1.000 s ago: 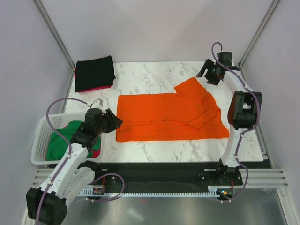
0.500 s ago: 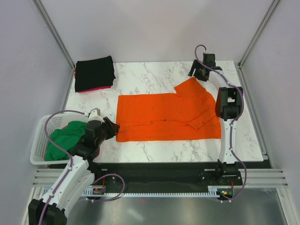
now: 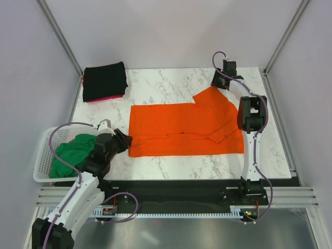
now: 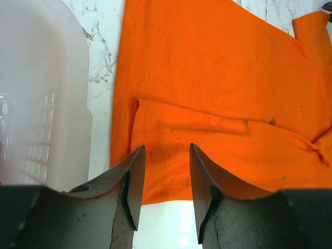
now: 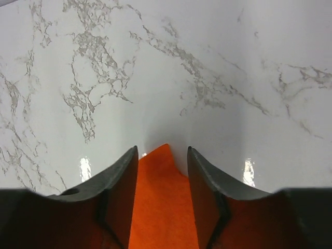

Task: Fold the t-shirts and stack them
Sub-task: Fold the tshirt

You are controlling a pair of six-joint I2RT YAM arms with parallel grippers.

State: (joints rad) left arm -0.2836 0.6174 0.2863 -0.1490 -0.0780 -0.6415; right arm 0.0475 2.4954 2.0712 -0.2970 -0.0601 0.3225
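A bright orange t-shirt (image 3: 184,127) lies partly folded across the marble table, one sleeve pointing to the far right. My left gripper (image 3: 126,140) is open at the shirt's near left corner; in the left wrist view (image 4: 165,155) its fingers straddle the shirt's near hem (image 4: 218,140). My right gripper (image 3: 218,83) is open at the far sleeve tip; in the right wrist view (image 5: 162,155) the orange sleeve tip (image 5: 163,187) lies between the fingers. A folded black t-shirt (image 3: 105,80) sits on a pink-red one (image 3: 106,98) at the far left. A green t-shirt (image 3: 72,153) lies in the basket.
A white lattice basket (image 3: 44,155) stands at the near left, right beside my left arm; its wall shows in the left wrist view (image 4: 41,104). Grey walls and metal posts enclose the table. Bare marble (image 3: 171,85) lies behind the orange shirt.
My right gripper has swung left and down to the far sleeve tip. My left gripper has come down a little at the shirt's near left corner. The shirt's near right edge now lies under my right arm.
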